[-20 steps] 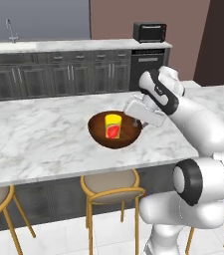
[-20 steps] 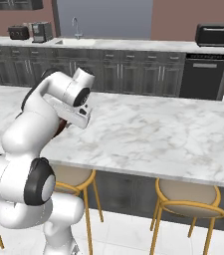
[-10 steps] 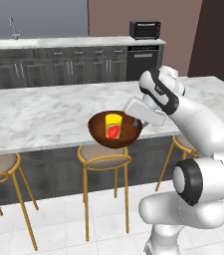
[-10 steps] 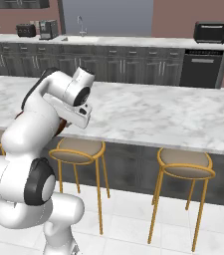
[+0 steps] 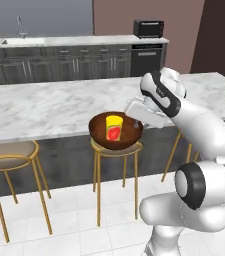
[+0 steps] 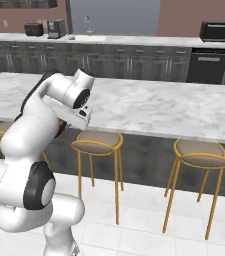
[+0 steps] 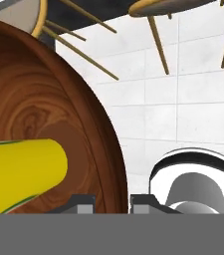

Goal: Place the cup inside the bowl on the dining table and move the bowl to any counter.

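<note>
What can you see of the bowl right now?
The bowl is round, shallow, dark reddish-brown wood with visible grain. It is off the table, held in the air over a stool, roughly level. The gripper is shut on its rim, one finger inside and one outside. The yellow cup stands upright in it.

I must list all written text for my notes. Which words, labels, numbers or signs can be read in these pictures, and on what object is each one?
No readable text in any view.
The cup, standing in the bowl, carries a red mark on its side: a shape, not letters.
The toaster oven on the counter shows no legible label.
</note>
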Available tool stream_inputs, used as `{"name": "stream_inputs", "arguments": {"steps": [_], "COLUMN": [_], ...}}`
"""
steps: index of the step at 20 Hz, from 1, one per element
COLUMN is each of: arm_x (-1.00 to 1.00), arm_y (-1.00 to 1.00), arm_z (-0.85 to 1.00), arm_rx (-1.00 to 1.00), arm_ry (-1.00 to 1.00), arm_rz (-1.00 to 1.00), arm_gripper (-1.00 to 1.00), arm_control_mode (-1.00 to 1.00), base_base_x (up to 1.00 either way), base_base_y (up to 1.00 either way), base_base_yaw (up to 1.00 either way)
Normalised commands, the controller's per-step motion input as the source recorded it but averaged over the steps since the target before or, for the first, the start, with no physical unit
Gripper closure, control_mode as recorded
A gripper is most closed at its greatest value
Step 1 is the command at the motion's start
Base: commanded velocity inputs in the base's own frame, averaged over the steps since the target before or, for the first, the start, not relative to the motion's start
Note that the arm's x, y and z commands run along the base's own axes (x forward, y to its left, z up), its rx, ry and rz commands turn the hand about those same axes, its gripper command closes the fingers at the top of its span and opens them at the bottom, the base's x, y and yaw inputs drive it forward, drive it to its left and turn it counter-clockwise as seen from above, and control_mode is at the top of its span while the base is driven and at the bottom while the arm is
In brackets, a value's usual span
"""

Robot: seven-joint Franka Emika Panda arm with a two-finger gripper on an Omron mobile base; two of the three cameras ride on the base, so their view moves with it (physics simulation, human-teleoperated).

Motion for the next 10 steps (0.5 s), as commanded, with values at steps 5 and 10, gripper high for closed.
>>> {"name": "stream_inputs", "arguments": {"steps": [5,10], "arm_x": [0.0,0.0], "arm_y": [0.0,0.0], "arm_z": [0.0,0.0], "arm_rx": [0.0,0.0], "arm_ry": [0.0,0.0], "arm_rz": [0.0,0.0], "arm_gripper": [1.0,1.0], "arm_control_mode": [1.0,1.0], "base_base_x": [-0.31,-0.25], "base_base_y": [0.68,0.69], "base_base_yaw": [0.0,0.0]}}
